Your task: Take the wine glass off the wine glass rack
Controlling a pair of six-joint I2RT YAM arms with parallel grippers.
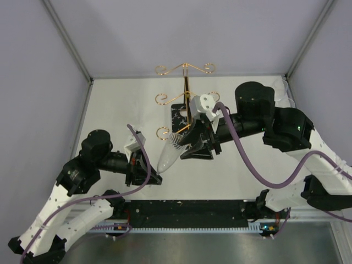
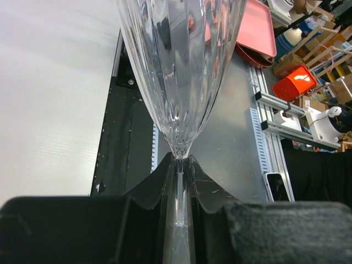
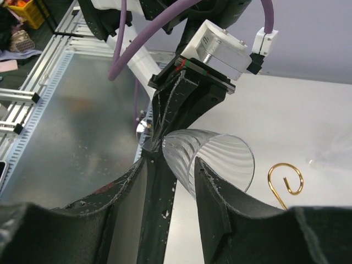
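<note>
The clear ribbed wine glass (image 1: 169,155) lies tilted, free of the wine glass rack (image 1: 186,82), rim toward the rack. My left gripper (image 1: 148,173) is shut on its thin stem. In the left wrist view the stem (image 2: 180,187) is pinched between the black fingers and the bowl (image 2: 181,71) rises above them. My right gripper (image 1: 190,147) hangs open at the bowl's rim. In the right wrist view the bowl (image 3: 217,157) sits at the parted fingertips of the right gripper (image 3: 173,162). The rack's gold wire post rises from a black marble-look base (image 1: 179,114).
A gold scroll end (image 3: 286,179) of the rack curls just left of the bowl. A black strip (image 1: 187,209) and metal rail run along the table's near edge. Grey walls enclose the white table (image 1: 121,110). A pink tray (image 2: 256,30) lies beyond the table.
</note>
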